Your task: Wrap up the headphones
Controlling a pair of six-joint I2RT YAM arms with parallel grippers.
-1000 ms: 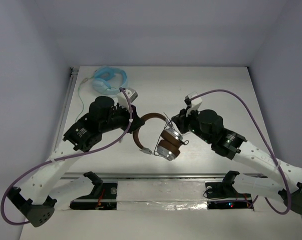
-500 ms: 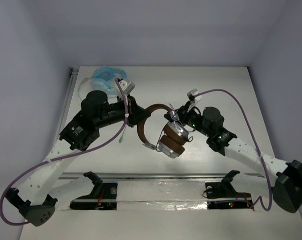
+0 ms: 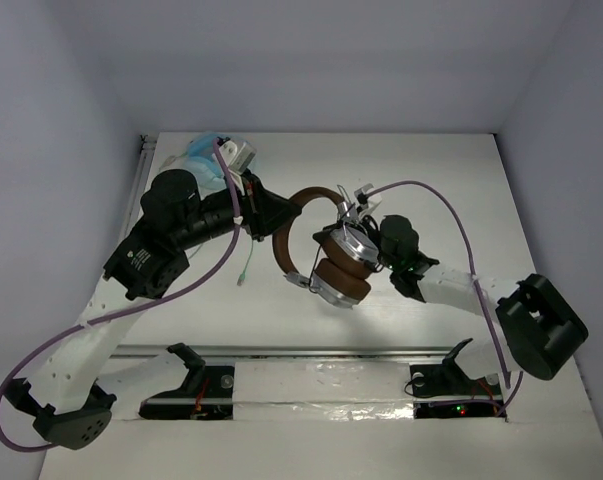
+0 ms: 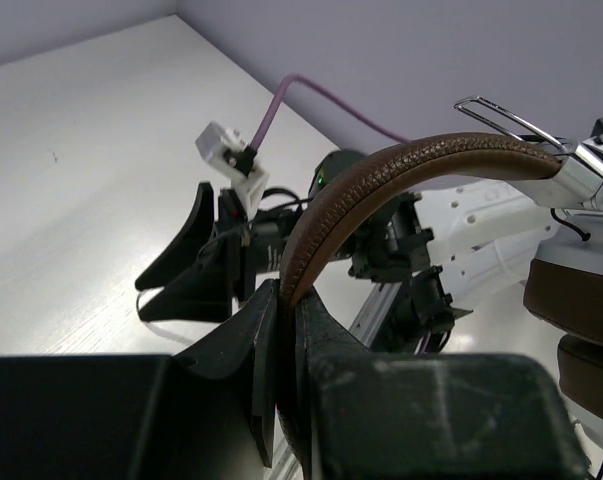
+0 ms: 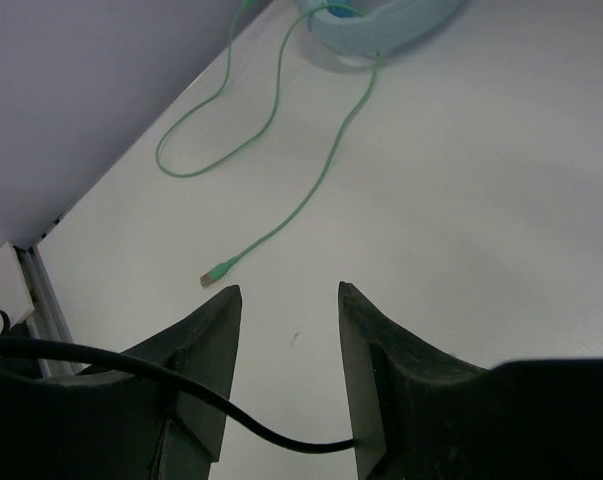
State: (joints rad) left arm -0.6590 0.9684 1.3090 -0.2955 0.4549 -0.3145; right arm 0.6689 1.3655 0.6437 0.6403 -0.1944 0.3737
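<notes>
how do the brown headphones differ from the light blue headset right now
The brown leather-and-silver over-ear headphones are held up off the white table, with the headband clamped in the left claw. The light blue plastic headset lies on the table with no claw on it. The brown pair's cable is thin and black, while the blue headset's pale green cable trails loose across the table. Both are corded, over-the-head sets.

white links (image 3: 76, 345), black joints (image 3: 166, 205) (purple cables (image 3: 411, 183))
</notes>
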